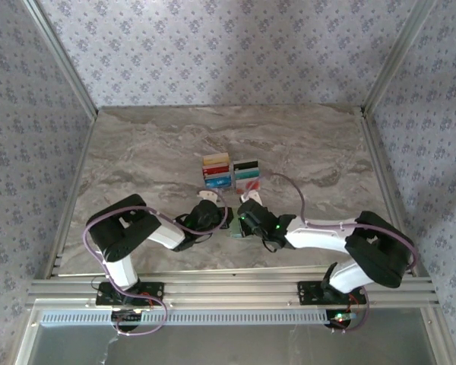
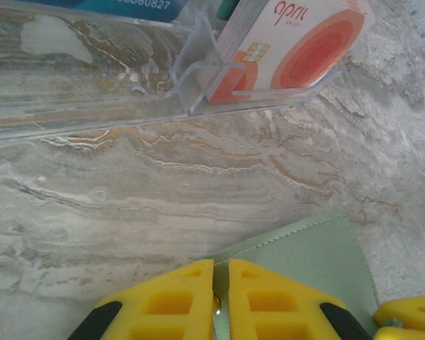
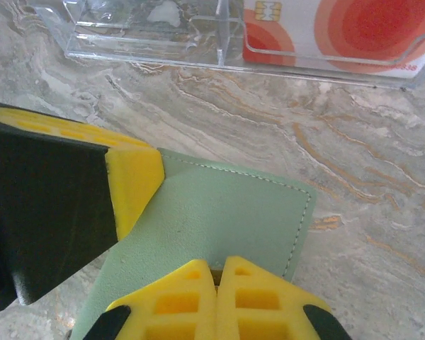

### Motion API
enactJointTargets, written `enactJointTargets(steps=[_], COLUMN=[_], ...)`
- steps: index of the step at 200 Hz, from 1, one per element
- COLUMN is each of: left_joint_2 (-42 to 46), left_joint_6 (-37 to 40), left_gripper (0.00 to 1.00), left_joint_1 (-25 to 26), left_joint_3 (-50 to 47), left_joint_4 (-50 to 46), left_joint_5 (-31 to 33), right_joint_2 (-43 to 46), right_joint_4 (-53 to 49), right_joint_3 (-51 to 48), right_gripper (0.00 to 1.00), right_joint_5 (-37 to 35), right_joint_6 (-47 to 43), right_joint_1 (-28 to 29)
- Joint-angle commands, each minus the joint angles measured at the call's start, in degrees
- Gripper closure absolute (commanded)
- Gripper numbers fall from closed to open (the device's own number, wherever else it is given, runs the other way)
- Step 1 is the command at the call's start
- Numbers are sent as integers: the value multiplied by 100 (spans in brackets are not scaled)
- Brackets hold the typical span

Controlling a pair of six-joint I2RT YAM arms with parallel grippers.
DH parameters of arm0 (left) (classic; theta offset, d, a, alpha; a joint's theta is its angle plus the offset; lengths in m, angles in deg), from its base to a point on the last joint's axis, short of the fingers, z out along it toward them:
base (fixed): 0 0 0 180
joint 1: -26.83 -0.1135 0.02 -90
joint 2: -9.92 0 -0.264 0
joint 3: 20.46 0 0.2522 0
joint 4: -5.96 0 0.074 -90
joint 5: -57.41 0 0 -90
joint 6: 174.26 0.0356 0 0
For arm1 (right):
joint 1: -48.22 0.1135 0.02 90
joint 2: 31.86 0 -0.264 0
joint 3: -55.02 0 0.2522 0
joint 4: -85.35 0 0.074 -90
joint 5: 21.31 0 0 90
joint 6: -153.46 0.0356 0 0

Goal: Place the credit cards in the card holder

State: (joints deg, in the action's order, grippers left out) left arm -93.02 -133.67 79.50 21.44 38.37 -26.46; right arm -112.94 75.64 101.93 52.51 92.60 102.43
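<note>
top view, left to right: left gripper (image 1: 215, 217) and right gripper (image 1: 245, 215) meet nose to nose at lower centre. they cover most of the card holder (image 1: 234, 230), so i only get a sliver of green between them. the credit cards (image 1: 229, 173) sit in two stacks just above, at frame centre. colours read tan, red, blue, black and teal; the print is too small to make out.

left wrist view: my fingers (image 2: 170, 304) are still closing with a thin strip of the holder's edge in the slit between them, so i don't call that gripping the holder yet. the holder runs off the bottom of the frame. at the top, the clear rack (image 2: 191, 71) and a white-and-red card (image 2: 297, 42) are cut off by the frame edge.

right wrist view: the left gripper's finger (image 3: 133, 185) hides the holder's left corner. the right fingers (image 3: 269, 304) are pinched together on its lower edge; i can't see how deep the bite goes.

holder look: flat, pale sage green, with a stitched seam along its top and right sides and a rounded corner. it lies on the marble table (image 3: 368, 177), below the rack and apart from it.
</note>
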Motion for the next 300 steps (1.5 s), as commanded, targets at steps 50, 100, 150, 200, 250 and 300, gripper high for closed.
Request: enactJointTargets(steps=[50, 100, 150, 200, 250, 300], left_joint_2=[-664, -693, -693, -658, -675, -717], left_joint_6=[-333, -383, -398, -65, -70, -71], left_gripper=[93, 94, 97, 93, 93, 93], left_joint_1=[33, 35, 51, 190, 209, 208], left_joint_3=[-362, -319, -268, 6, 7, 25], left_joint_4=[-2067, -2177, -2274, -2431, -2415, -2394], left_joint_5=[95, 186, 274, 110, 111, 96], right_joint_2=[800, 1107, 1127, 1442, 1844, 1382], right_joint_4=[182, -30, -183, -745, -1864, -879], right_joint_3=[-699, -880, -953, -994, -517, -7], right_gripper=[100, 100, 100, 73, 56, 54], right_joint_5=[582, 621, 476, -396, -1817, -240], right_joint_6=[258, 332, 535, 1055, 1225, 734], right_joint_1=[-580, -859, -941, -961, -143, 406])
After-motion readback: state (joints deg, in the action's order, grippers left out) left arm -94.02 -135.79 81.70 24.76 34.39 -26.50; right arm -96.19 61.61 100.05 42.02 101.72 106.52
